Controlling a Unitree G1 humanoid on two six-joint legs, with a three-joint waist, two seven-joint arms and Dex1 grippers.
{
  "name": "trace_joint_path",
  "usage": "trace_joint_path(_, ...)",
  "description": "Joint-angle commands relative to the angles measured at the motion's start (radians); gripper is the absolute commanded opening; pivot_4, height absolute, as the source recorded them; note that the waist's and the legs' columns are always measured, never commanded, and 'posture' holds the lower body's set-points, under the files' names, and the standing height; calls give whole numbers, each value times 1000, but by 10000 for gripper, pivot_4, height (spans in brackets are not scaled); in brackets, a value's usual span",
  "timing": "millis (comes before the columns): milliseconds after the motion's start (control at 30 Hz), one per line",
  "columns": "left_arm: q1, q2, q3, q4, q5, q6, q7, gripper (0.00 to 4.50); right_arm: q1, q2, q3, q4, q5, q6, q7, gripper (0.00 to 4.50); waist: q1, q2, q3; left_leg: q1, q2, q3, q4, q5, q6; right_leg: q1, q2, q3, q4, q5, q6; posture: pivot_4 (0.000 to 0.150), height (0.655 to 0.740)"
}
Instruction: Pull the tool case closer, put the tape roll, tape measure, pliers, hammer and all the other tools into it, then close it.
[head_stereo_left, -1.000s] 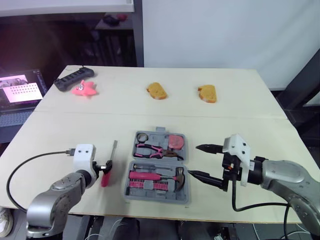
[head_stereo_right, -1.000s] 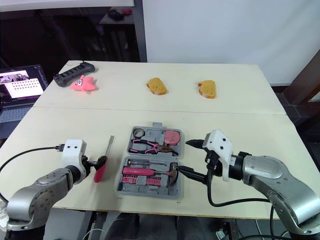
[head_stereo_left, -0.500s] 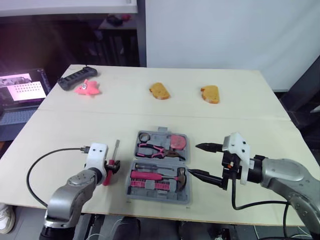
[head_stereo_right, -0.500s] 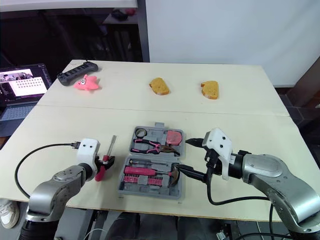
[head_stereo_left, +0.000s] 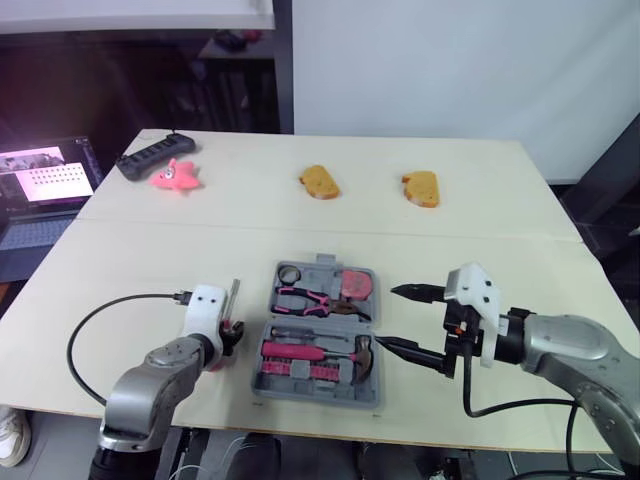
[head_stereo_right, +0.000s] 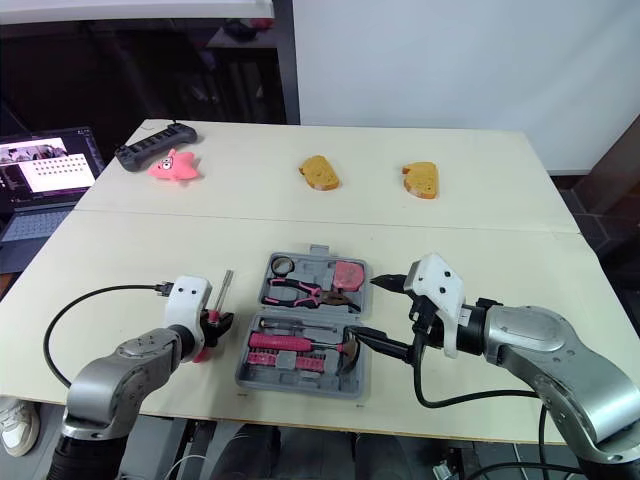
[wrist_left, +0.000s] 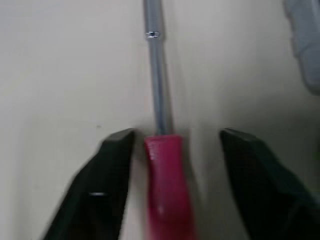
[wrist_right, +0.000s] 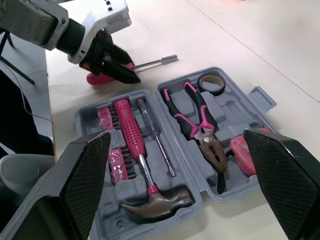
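No word, number or brand can be read in any view. The laptop screen (head_stereo_right: 50, 172) beside the tabletop (head_stereo_right: 480, 240) carries rows of small marks, but they are too small to read. The tool case (head_stereo_right: 316, 252) shows no label that I can make out.
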Motion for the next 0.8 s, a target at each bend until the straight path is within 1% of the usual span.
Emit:
trace_joint_path(33, 13, -7, -4, -8, 10, 38, -2, 7968, -2, -12, -29, -14, 10, -1, 4, 45000, -1, 0, 0, 0, 0, 0, 0, 0, 0, 0, 0, 0, 0, 0, 0, 1500, 7400)
trace_joint_path(67, 12, -9, -1, -9, 12, 42, -1, 4084, -2, -12, -29, -13, 9, -1, 4, 45000, -1, 0, 0, 0, 0, 0, 0, 0, 0, 0, 0, 0, 0, 0, 0, 1500, 7400)
trace_joint_path(233, 0, -5, 12, -23, 37, 34, 10, 4381, -2, -13, -30, -11, 6, 1, 5, 45000, -2, 0, 0, 0, 0, 0, 0, 0, 0, 0, 0, 0, 0, 0, 0, 1500, 7400)
trace_joint_path(367, -25, 68, 21, -52, 70, 7, -4, 4381, 3, -14, -31, -14, 3, 2, 5, 45000, -4, -1, 1, 0, 0, 0, 0, 0, 0, 0, 0, 0, 0, 0, 0, 1500, 7400)
trace_joint_path(433, -26, 88, 21, -60, 75, 3, -12, 4381, 5, -14, -34, -15, 3, 3, 5, 45000, -4, -1, 1, 0, 0, 0, 0, 0, 0, -1, 0, 0, 0, 0, 0, 1500, 7400)
trace_joint_path(467, -26, 125, 26, -78, 76, -6, -32, 4381, 6, -15, -36, -16, 4, 3, 6, 45000, -3, -1, 1, -1, 0, 0, 0, 0, 0, -1, 0, 0, 0, 0, 0, 1500, 7400)
trace_joint_path(500, -24, 207, 32, -109, 79, -32, -85, 4381, 6, -17, -41, -15, 6, 5, 7, 45000, -2, -3, 2, -1, 0, 0, 0, 0, 0, -1, 0, 0, 0, 0, 0, 1500, 7400)
trace_joint_path(533, -25, 301, 43, -138, 65, -69, -170, 4381, 5, -18, -46, -14, 9, 7, 9, 45000, -2, -6, 4, -1, 0, 0, 0, 0, 0, -1, 0, 0, 0, 0, 0, 1500, 7400)
trace_joint_path(567, -28, 401, 44, -162, 35, -115, -287, 4381, 2, -20, -48, -10, 9, 6, 11, 45000, -3, -11, 7, -1, 0, 0, 0, 0, 0, -2, 0, 0, 0, 0, 0, 1500, 7400)
trace_joint_path(600, -31, 500, 20, -185, 1, -192, -434, 4381, 0, -21, -50, -6, 12, 6, 16, 45000, -2, -11, 7, -3, 1, 0, -1, 1, -2, -6, 1, -1, 2, 0, -1, 1500, 7400)
trace_joint_path(633, -33, 563, 1, -196, -25, -246, -529, 4381, -2, -22, -52, -3, 14, 6, 20, 45000, -2, -10, 7, -4, 1, 0, -2, 2, -3, -7, 1, 0, 2, 1, -2, 1500, 7400)
trace_joint_path(667, -49, 592, -6, -193, -56, -268, -587, 4381, -3, -21, -53, -1, 19, 5, 24, 45000, -1, -9, 8, -4, 1, 0, -2, 3, -5, -7, 0, 0, 2, 0, -4, 1500, 7400)
trace_joint_path(733, -106, 569, 3, -159, -151, -242, -654, 4381, -1, -24, -53, -1, 23, 3, 37, 45000, 6, -3, 8, -4, -1, 1, -2, 3, -6, -4, -2, 0, -3, -1, -5, 1500, 7400)
trace_joint_path(800, -140, 561, -9, -135, -207, -263, -739, 4381, 6, -29, -58, -4, 26, 4, 46, 45000, 3, -5, 10, -4, -2, 1, -1, 3, -5, -3, -3, 0, -3, -1, -5, 1500, 7400)
